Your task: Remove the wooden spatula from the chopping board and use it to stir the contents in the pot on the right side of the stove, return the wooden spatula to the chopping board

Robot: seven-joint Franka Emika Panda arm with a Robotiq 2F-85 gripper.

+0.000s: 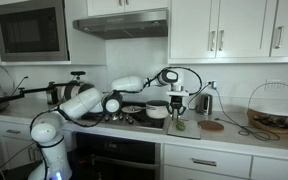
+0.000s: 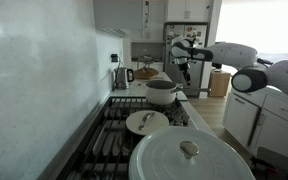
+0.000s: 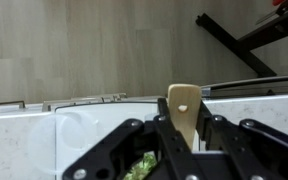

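Gripper (image 3: 184,142) pinched narrow on the wooden spatula (image 3: 183,104), directly above the chopping board (image 3: 89,135).

Wrist view: jaws grip the spatula from both sides, and its flat end with a small hole sticks out past them. A green item (image 3: 140,166) lies on the board just under the gripper. Can't tell if the spatula's lower end touches the board. In an exterior view the pot (image 1: 156,112) sits just beside the board, on the near edge of the stove (image 1: 124,119); a round wooden disc (image 1: 212,125) sits on the board's other side.
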